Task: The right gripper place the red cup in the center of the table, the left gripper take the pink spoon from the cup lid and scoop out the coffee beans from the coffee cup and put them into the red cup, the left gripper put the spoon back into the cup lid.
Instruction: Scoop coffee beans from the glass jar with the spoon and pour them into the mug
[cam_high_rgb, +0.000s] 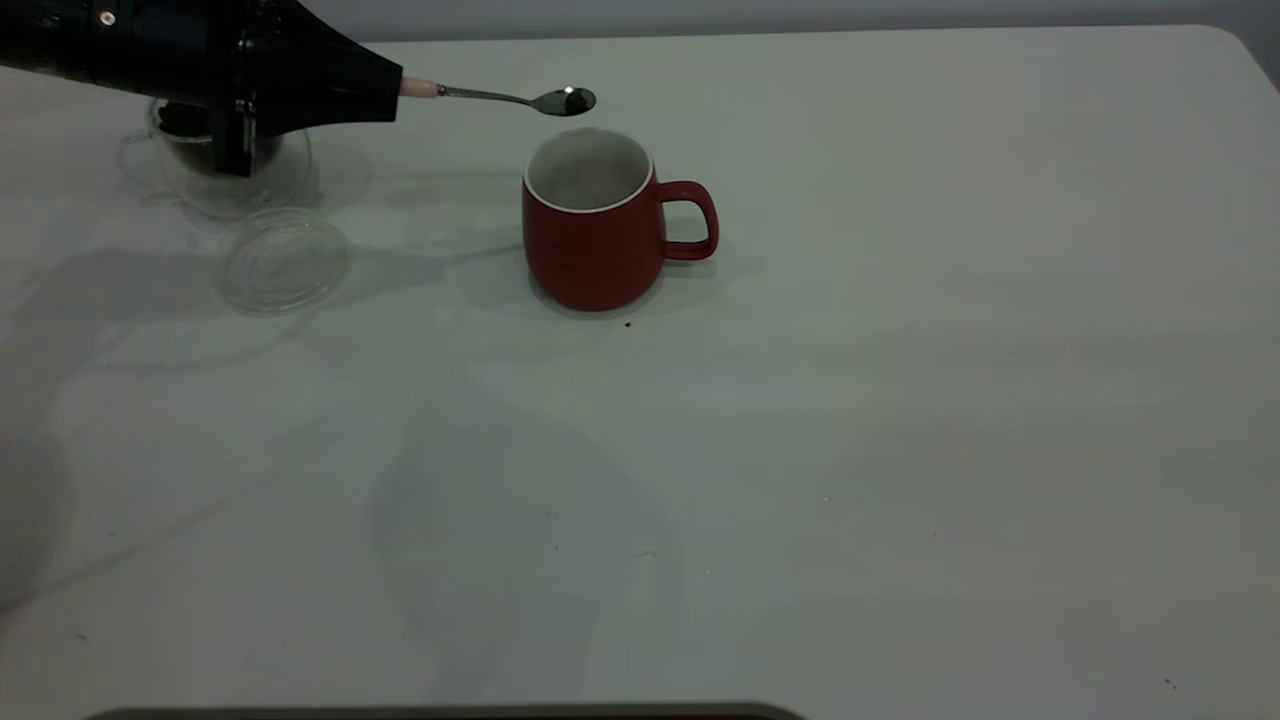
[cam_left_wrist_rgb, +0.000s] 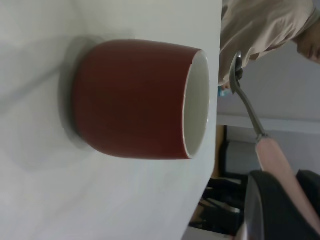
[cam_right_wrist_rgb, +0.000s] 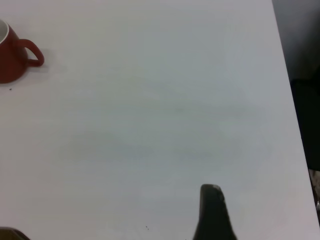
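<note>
Spoon (cam_high_rgb: 520, 98), pink-handled, is holding dark beans (cam_high_rgb: 576, 98) just above the red cup (cam_high_rgb: 592, 235); my left gripper (cam_high_rgb: 395, 88) is clamping its handle.

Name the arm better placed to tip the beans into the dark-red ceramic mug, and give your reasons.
Left. The left gripper already holds the pink-handled metal spoon, whose bowl carries coffee beans just above the dark-red ceramic mug. The right gripper is far from the mug, holding nothing.

The pink spoon (cam_high_rgb: 520, 98) hangs above the red cup (cam_high_rgb: 592, 232), cup lid (cam_high_rgb: 284, 259) at left.
</note>
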